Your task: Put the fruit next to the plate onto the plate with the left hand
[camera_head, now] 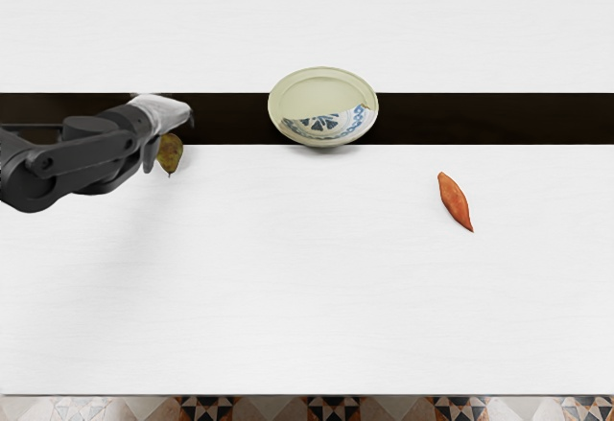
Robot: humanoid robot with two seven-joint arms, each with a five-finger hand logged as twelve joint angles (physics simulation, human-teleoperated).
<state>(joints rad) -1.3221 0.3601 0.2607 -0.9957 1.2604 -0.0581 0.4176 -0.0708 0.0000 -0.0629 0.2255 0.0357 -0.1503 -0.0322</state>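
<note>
Left hand [158, 122] is covering the fruit [171, 153] at the table's [288, 296] far edge (grip: cannot tell); nudged, it is risking the gap [230, 119].

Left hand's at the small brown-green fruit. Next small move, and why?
Probably a short lift with the left hand: it sits right at the small brown-green fruit, though a grasp can't be confirmed. The cream plate with blue pattern lies well to the right, so the fruit must come up before travelling there.

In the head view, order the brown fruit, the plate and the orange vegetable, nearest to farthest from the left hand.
1. brown fruit, just beneath the left hand.
2. plate, centre back.
3. orange vegetable, far right.
</note>
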